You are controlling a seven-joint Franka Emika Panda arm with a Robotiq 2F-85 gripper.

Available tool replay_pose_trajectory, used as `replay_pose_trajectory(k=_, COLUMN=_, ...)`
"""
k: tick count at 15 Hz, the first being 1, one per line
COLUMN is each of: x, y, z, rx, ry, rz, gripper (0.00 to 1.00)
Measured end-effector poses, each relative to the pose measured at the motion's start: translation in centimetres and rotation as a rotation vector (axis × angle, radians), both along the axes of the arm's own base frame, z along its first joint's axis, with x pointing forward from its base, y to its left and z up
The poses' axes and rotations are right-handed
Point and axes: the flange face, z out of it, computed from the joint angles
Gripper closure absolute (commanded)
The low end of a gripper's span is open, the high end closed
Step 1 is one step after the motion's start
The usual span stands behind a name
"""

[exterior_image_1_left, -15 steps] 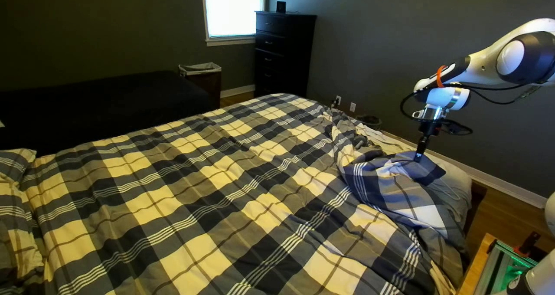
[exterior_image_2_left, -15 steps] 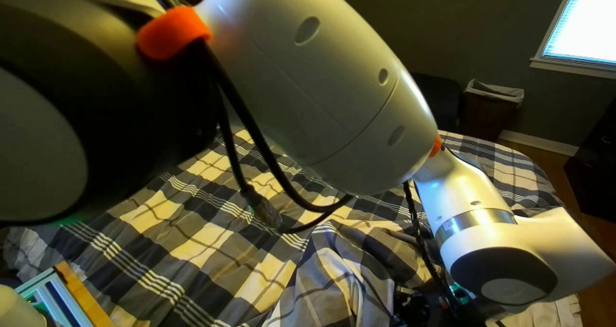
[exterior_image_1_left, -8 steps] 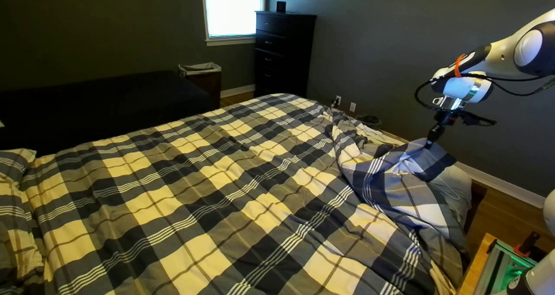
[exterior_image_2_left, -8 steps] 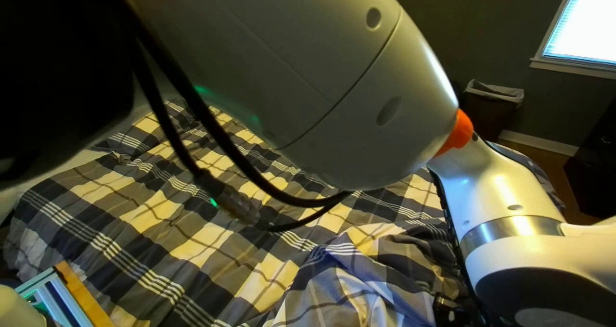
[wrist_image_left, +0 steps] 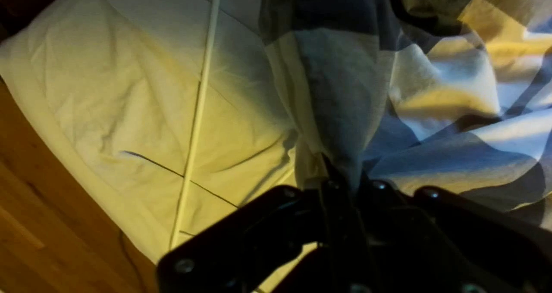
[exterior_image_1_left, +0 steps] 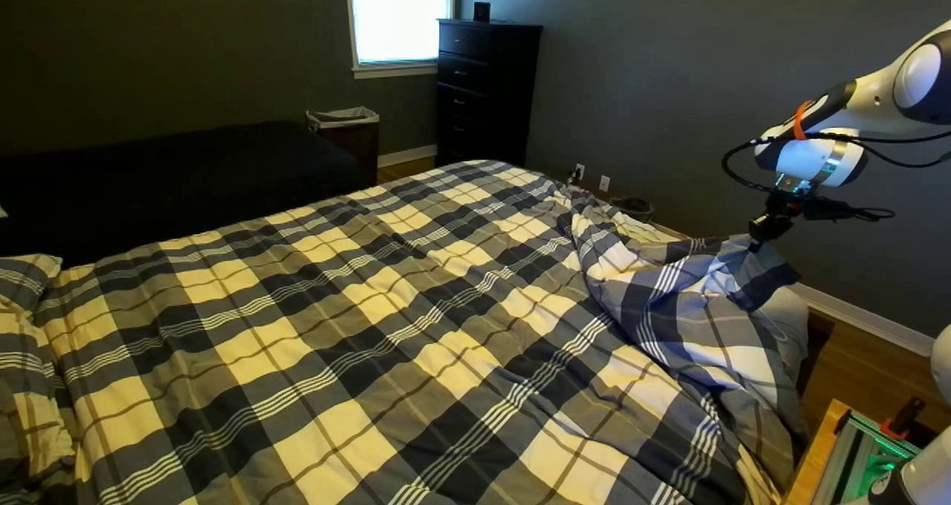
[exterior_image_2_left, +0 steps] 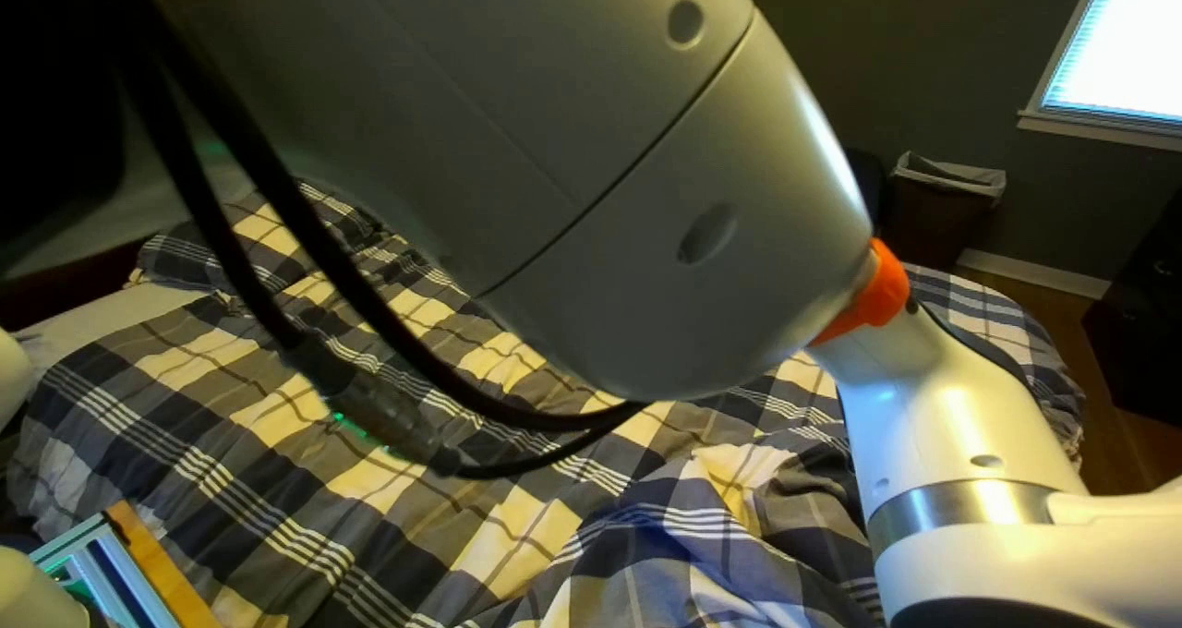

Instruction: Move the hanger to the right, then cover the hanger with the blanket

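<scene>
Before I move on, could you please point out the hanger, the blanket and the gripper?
Hanger (wrist_image_left: 199, 105): wrist view, on one long straight side.
Blanket (exterior_image_1_left: 416, 327): in an exterior view, on its plaid middle.
Gripper (wrist_image_left: 343, 177): wrist view, midway between its fingertips, shut on the blanket.

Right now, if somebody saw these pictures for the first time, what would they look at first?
Probably the huge checked blanket, filling much of an exterior view. Next, the white robot arm, large in the upper middle of an exterior view. In the wrist view, the black jaws are shut on a bunch of that blanket, and the thin white hanger lies on the pale sheet left of them.
</scene>
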Motion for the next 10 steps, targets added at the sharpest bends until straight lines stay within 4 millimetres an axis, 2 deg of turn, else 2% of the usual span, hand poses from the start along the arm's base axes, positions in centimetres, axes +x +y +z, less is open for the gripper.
replay_pose_trajectory(k=6, x=-3.3, y=-0.7, z=-1.1, rx=-0.053, ry=0.069, rz=-0.301, gripper=0.99)
replay_pose_trajectory(k=10, x=-5.7, y=-1.6, z=-1.0, rx=-0.063, ry=0.097, rz=-0.517, gripper=0.99)
